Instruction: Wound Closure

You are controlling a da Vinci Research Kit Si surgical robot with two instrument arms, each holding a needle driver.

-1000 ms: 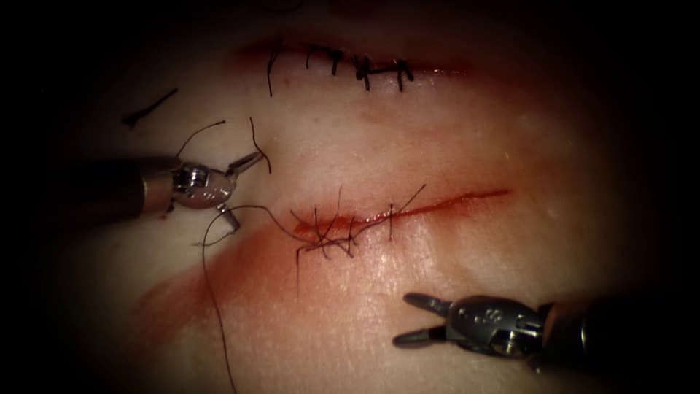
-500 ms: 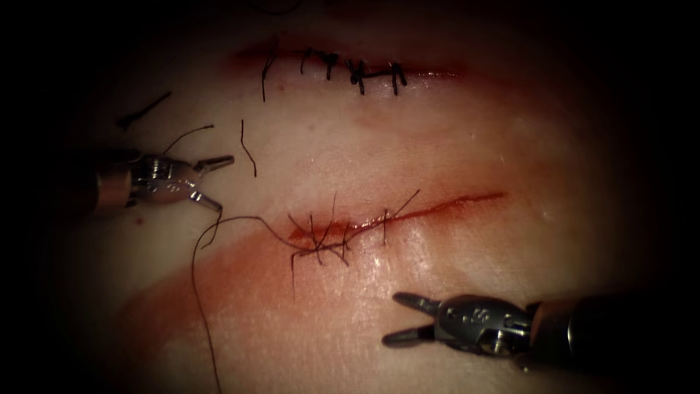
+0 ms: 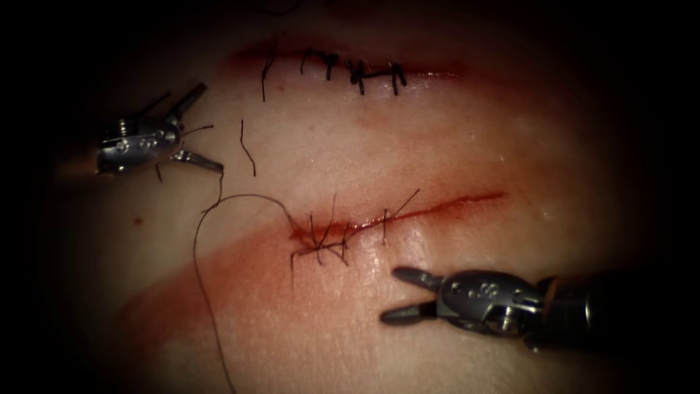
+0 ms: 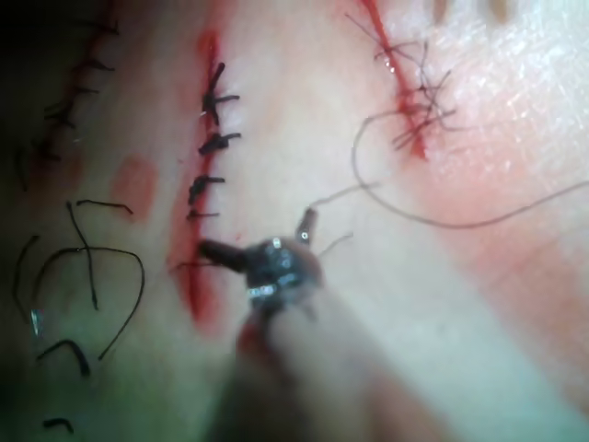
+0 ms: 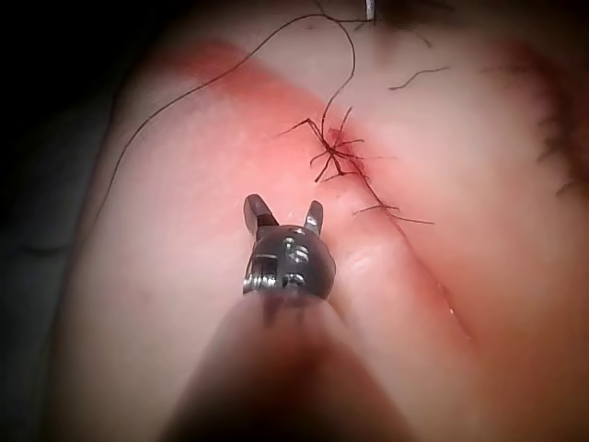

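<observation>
Seemingly between stitches: left tool [image 3: 195, 128] at ten o'clock of the cut [image 3: 408, 211], right tool [image 3: 391, 295] at five, fingers spread, right one empty; thread [image 3: 198, 263] at left tool's tip.

Tissue [image 3: 452, 146] under my claws carries it all. Long thread [image 3: 208, 292] trails off the stitched cut [image 3: 408, 211] toward my left claw [image 3: 200, 128]; loose thread ends [image 3: 248, 149] just beside it. Red fluid [image 3: 240, 277] smeared beyond my right claw [image 3: 397, 295].

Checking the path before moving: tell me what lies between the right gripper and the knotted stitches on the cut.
In the endoscope view, only bare, glistening tissue separates the open right gripper from the knotted stitches.
</observation>
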